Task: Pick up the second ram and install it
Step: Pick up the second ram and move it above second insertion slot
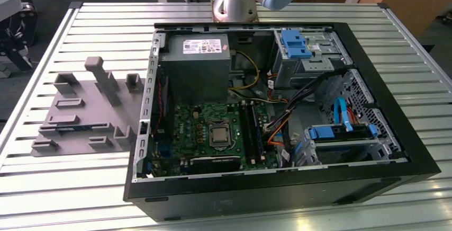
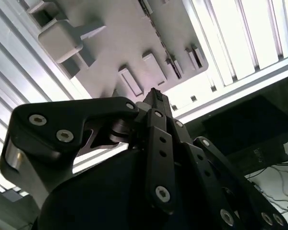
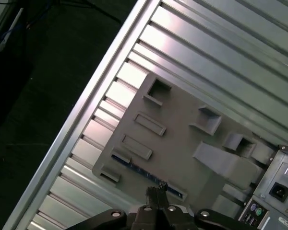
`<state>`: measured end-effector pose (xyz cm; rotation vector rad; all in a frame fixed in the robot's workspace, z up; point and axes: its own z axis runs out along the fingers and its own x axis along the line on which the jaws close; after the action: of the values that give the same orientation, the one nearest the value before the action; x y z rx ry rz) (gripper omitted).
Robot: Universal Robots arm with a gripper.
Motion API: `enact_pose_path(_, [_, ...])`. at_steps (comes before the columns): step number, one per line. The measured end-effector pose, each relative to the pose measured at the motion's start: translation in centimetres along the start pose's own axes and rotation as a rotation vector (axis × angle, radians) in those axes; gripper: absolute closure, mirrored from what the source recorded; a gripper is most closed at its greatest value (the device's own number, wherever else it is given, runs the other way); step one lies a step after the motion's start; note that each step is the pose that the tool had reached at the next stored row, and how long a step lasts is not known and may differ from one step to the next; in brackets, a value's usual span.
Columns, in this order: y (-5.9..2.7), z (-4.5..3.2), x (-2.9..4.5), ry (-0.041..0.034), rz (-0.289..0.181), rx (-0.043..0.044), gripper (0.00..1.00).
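The second ram is a thin bluish stick lying in a slot along one edge of the grey blocky fixture. In the exterior view the ram shows as a bluish strip on the fixture, at that view's left beside the open computer case. My gripper hovers well above the fixture with its tips over the ram's line. Its fingers are pressed together with nothing between them. In the second wrist view the gripper points down at the fixture.
The open computer case lies on the slatted metal table, with the green motherboard, its long black slots, a grey power supply and blue drive brackets inside. The arm's base stands at the far edge.
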<state>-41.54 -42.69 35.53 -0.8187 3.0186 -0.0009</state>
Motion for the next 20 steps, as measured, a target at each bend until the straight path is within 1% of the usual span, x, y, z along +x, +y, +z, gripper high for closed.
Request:
enact_pose_path(12, [0.00,0.17,0.01,-0.0008,-0.184,-0.0025,0.89])
enact_pose_path(20, [-0.02,0.25,0.07,-0.0011,-0.267,-0.0035,0.89])
